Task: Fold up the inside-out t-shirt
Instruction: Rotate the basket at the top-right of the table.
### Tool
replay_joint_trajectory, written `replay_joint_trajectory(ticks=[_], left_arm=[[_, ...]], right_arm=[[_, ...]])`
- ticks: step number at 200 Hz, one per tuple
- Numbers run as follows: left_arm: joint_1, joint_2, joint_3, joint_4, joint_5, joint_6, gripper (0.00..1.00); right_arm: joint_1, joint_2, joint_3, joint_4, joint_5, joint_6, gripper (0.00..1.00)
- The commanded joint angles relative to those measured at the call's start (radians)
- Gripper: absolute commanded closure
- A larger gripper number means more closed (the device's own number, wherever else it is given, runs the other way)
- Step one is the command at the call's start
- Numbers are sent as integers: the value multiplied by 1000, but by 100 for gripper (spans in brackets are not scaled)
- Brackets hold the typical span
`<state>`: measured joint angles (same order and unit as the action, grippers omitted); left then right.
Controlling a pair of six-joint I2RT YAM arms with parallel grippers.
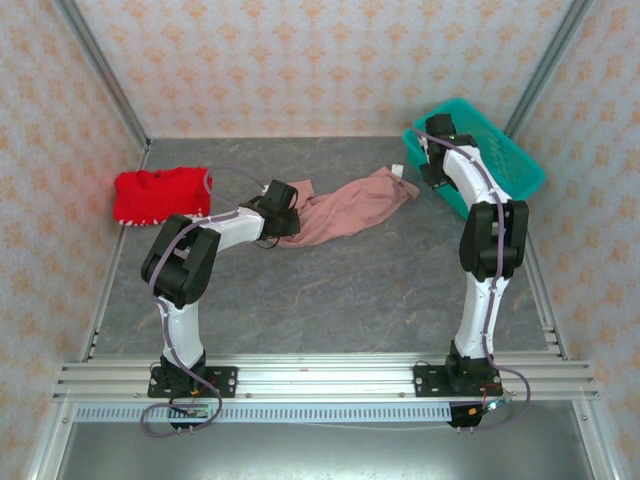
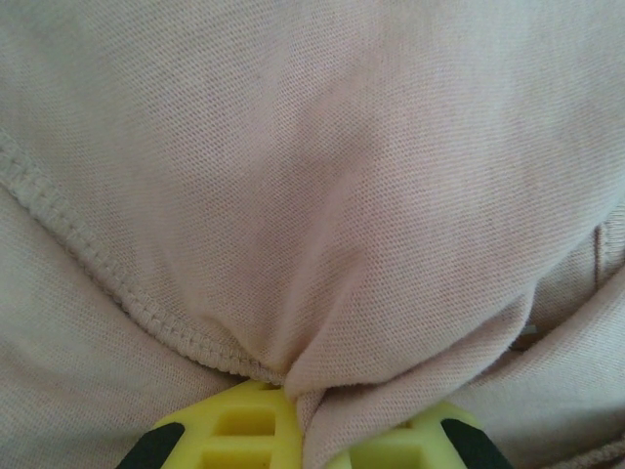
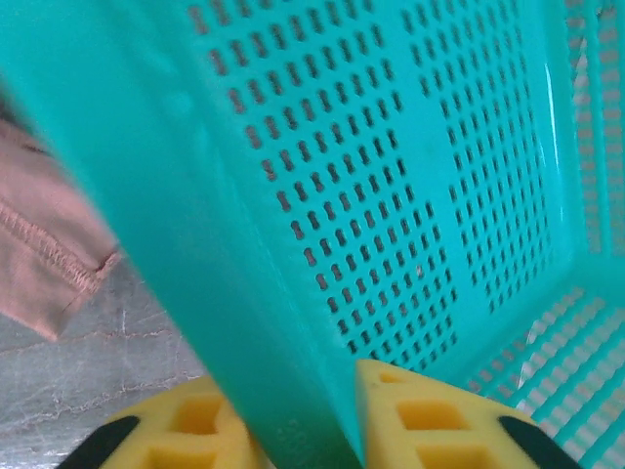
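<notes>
The inside-out t-shirt (image 1: 345,208) lies crumpled and stretched across the middle of the grey table, salmon-pink, a stitched hem (image 2: 88,256) showing up close. My left gripper (image 1: 283,213) is at the shirt's left end, shut on a pinch of its cloth (image 2: 303,386) between the yellow fingers (image 2: 234,430). My right gripper (image 1: 432,150) is at the back right, closing on the rim of the teal basket (image 3: 264,322), one yellow finger (image 3: 439,420) inside the basket and one outside. A corner of the shirt (image 3: 39,264) lies beside the basket.
A bright red garment with white trim (image 1: 160,195) lies at the left edge of the table. The teal perforated basket (image 1: 500,165) stands at the back right corner. Patterned walls and metal rails close in the table.
</notes>
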<state>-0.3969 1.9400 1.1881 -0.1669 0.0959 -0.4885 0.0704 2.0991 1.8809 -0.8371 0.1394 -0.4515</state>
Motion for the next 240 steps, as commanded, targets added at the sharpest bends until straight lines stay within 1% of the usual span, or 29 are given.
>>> replay_joint_trajectory(ticks=[1, 25, 48, 53, 76, 116, 152, 176, 196, 210, 216, 224, 240], left_arm=[[5, -24, -20, -12, -25, 21, 95], [5, -24, -21, -16, -24, 23, 95], [4, -23, -22, -17, -31, 24, 95], [4, -53, -22, -17, -31, 25, 95], [4, -58, -18, -24, -35, 27, 95], [5, -84, -22, -35, -49, 35, 96], [6, -98, -30, -38, -60, 36, 97], [6, -96, -28, -40, -61, 36, 97], [8, -93, -20, -47, -59, 36, 97], [7, -97, -12, -52, -57, 38, 97], [9, -98, -7, -59, -58, 40, 97], [9, -103, -2, -65, -58, 44, 98], [10, -124, 7, -77, -61, 48, 100]], right_arm=[[-11, 31, 61, -57, 17, 111, 79], [-21, 96, 148, -106, 115, 176, 81], [-41, 154, 247, -170, 146, 230, 83], [-43, 163, 258, -171, 150, 232, 83], [-55, 204, 315, -172, 182, 223, 84], [-75, 301, 477, -209, 281, 172, 84], [-78, 348, 553, -180, 256, 81, 85], [-78, 363, 558, -154, 234, 32, 86], [-78, 380, 563, -132, 242, -3, 85], [-78, 396, 574, -118, 270, -22, 83], [-78, 402, 589, -123, 277, -22, 81], [-77, 404, 609, -137, 275, -10, 74], [-71, 378, 632, -174, 228, 35, 57]])
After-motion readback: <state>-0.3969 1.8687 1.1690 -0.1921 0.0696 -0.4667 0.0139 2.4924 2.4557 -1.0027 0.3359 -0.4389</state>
